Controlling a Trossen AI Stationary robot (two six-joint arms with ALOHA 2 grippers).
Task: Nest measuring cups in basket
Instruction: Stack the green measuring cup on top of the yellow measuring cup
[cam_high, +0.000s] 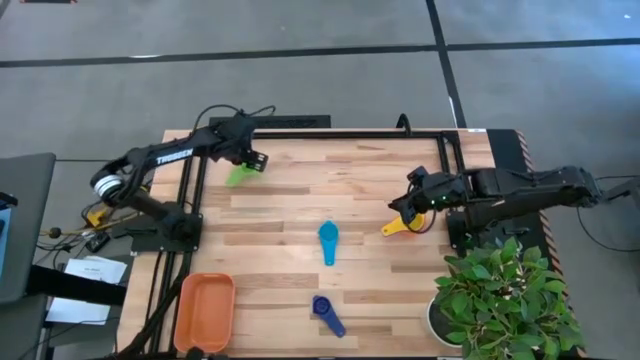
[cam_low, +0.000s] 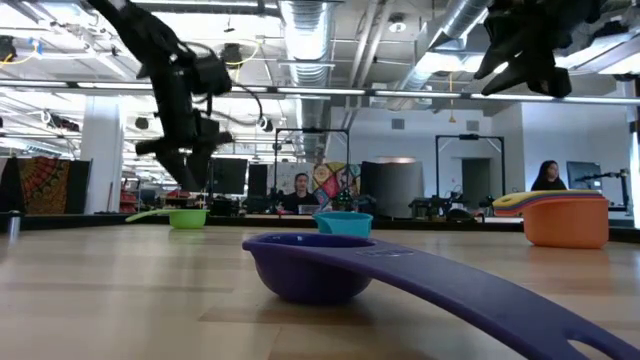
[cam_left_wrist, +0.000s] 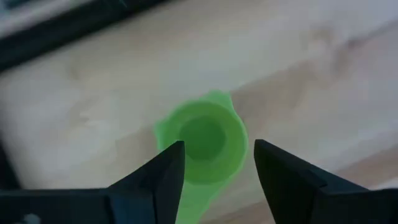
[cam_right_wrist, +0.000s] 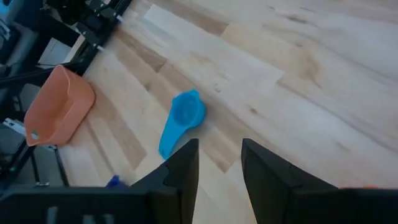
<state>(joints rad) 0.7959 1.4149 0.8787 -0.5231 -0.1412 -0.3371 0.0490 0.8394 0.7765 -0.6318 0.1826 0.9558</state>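
Five cups on table; blue cup (cam_high: 328, 240) handle toward front edge. Left claw (cam_left_wrist: 217, 163) apart over green cup (cam_left_wrist: 205, 140); right claw (cam_right_wrist: 219, 158) apart.

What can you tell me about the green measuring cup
The green measuring cup is a small round scoop of bright green plastic with a short flat handle. It sits upright and empty on the wooden table near the far left edge. The left gripper hovers over it, open, with one finger on each side of the bowl. Nothing visibly touches the cup but the table.
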